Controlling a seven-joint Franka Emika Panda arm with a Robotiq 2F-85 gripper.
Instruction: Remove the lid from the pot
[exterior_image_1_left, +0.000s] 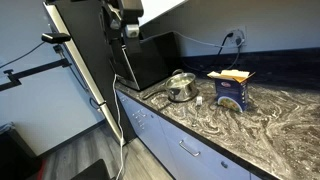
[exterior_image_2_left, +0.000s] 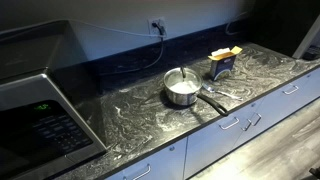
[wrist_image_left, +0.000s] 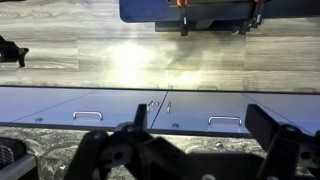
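The steel pot (exterior_image_1_left: 181, 90) stands on the marbled countertop, and the glass lid (exterior_image_1_left: 181, 79) rests on top of it. Both exterior views show them; in an exterior view the pot (exterior_image_2_left: 181, 95) has its lid (exterior_image_2_left: 177, 80) on and its side handle (exterior_image_2_left: 212, 101) points toward the counter's front edge. My gripper (exterior_image_1_left: 126, 24) hangs high above the counter's end, well away from the pot and in front of the microwave. In the wrist view the gripper (wrist_image_left: 190, 150) is open and empty, with its fingers (wrist_image_left: 285, 145) wide apart. That view shows no pot or lid.
A blue and yellow box (exterior_image_1_left: 230, 88) stands close beside the pot, and also shows in an exterior view (exterior_image_2_left: 222, 64). A black microwave (exterior_image_1_left: 146, 60) sits at the counter's end. A cable runs from a wall outlet (exterior_image_2_left: 158, 25). Cabinet drawers (wrist_image_left: 88, 115) and wood floor lie below.
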